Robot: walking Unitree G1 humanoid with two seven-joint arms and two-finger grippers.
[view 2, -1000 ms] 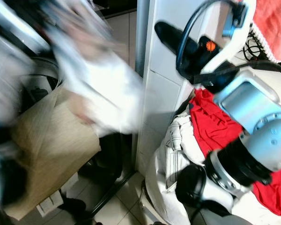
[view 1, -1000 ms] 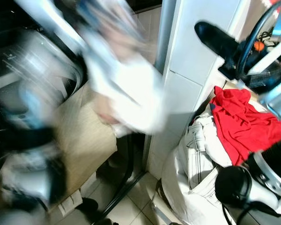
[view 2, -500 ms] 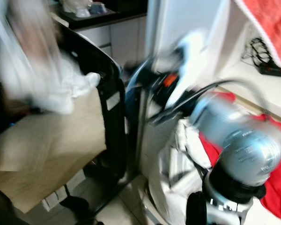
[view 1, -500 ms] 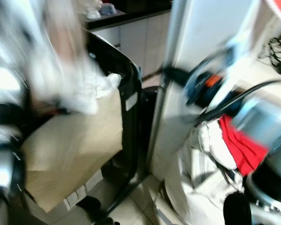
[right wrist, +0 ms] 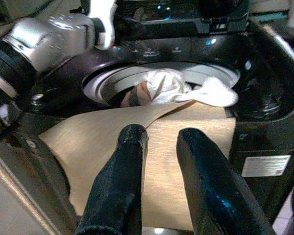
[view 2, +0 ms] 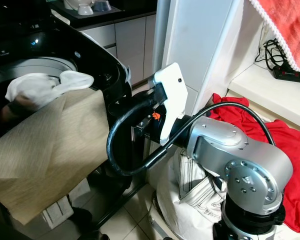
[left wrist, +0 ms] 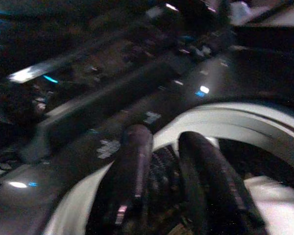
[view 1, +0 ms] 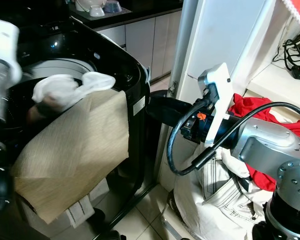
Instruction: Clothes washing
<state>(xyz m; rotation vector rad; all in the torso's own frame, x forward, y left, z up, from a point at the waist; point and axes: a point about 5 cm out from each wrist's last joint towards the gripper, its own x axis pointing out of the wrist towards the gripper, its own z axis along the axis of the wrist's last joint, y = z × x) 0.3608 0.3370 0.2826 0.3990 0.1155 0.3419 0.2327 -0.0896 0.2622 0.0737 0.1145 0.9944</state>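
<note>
In the head views, a white garment point(view 1: 65, 90) is seen bundled at the mouth of the black top-loading washing machine point(view 1: 115, 60), above a beige cloth point(view 1: 75, 150) draped over the front wall. The right gripper point(view 1: 162, 109) is held beside the machine, apart from the garment. Red clothing point(view 2: 280, 150) is piled on white jeans.

In the left wrist view, the left gripper point(left wrist: 166, 147) is shown slightly parted and empty over the drum rim.

In the right wrist view, parted, empty fingers point(right wrist: 122, 166) are pointed at the garment.

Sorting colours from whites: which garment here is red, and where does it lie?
The red cloth on the laundry pile by the wall, atop the white jeans. The white garment lies at the washer's mouth, the beige cloth over its front.
</note>
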